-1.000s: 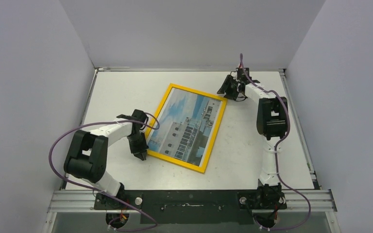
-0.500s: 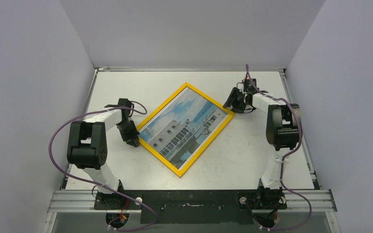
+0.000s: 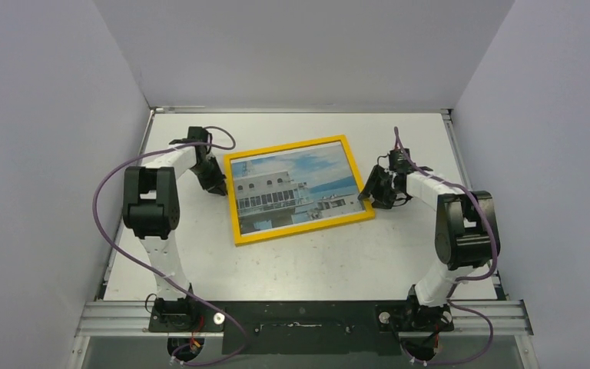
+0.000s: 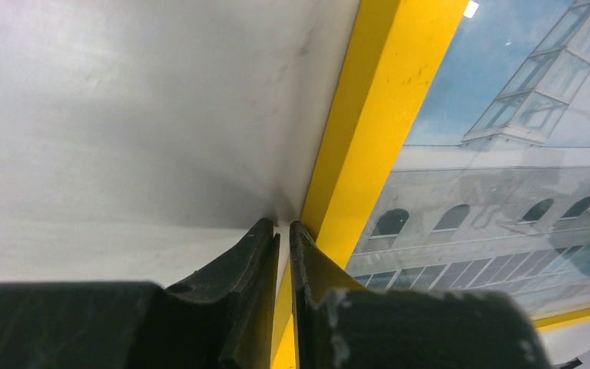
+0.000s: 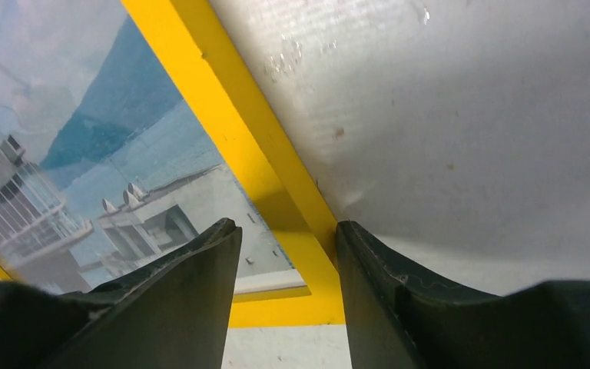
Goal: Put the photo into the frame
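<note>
The frame [image 3: 236, 201], with a yellow front border, lies flat and face up at mid-table, long side nearly left to right. The photo [image 3: 292, 184], a white building against blue sky and water, sits inside it. My left gripper [image 3: 219, 188] is shut, its tips on the table against the frame's left edge; the left wrist view shows the tips [image 4: 283, 224] beside the yellow border [image 4: 384, 115] and the photo [image 4: 507, 192]. My right gripper [image 3: 370, 196] is open and straddles the frame's right border [image 5: 223, 100] near its near-right corner, one finger [image 5: 200, 261] over the photo [image 5: 84, 154].
White table [image 3: 315, 261] enclosed by grey walls on the left, back and right. A metal rail [image 3: 299, 315] with both arm bases runs along the near edge. The left arm's purple cable [image 3: 104, 192] loops out to the left.
The frame with the photo has turned clockwise from steeply tilted to nearly level. My left gripper has moved toward the far left along its edge. My right gripper has moved nearer.
</note>
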Robot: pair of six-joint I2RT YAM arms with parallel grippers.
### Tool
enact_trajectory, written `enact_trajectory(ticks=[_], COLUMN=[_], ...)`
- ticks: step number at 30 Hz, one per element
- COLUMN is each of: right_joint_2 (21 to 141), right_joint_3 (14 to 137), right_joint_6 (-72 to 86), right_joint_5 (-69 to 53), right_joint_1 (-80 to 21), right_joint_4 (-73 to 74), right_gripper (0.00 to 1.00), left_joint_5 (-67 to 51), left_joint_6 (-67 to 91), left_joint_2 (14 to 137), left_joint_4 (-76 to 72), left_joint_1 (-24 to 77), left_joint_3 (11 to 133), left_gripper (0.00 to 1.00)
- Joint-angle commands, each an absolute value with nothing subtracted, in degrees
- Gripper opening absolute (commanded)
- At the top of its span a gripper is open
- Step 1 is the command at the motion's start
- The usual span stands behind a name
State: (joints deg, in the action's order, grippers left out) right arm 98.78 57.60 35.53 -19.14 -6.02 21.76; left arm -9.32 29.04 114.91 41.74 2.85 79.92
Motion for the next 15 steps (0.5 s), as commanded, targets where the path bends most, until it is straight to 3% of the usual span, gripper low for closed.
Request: enact_trajectory(ticks=[1, 8, 15], right_joint_2=[93.14, 88.07, 79.15], right_joint_3=[57.87, 64.24, 68.09], right_joint_6=[37.88, 36.53, 33.22], right_joint_5=[-18.61, -3.05, 8.76], right_joint_1=[-7.65, -7.57, -7.69], right_joint_4=[22.51, 31.09, 34.54], right_gripper=[0.49, 0.54, 0.66], left_joint_5=[-15.97, -4.76, 2.36], left_joint_6=[28.75, 28.0, 27.3], left_joint_2=[117.43, 115.17, 102.32], left_joint_4=[38.73, 42.87, 42.52], left_joint_1=[3.61, 2.31, 1.14], left_joint_3=[86.64, 88.17, 81.93], left_gripper=[0.12, 0.19, 0.38])
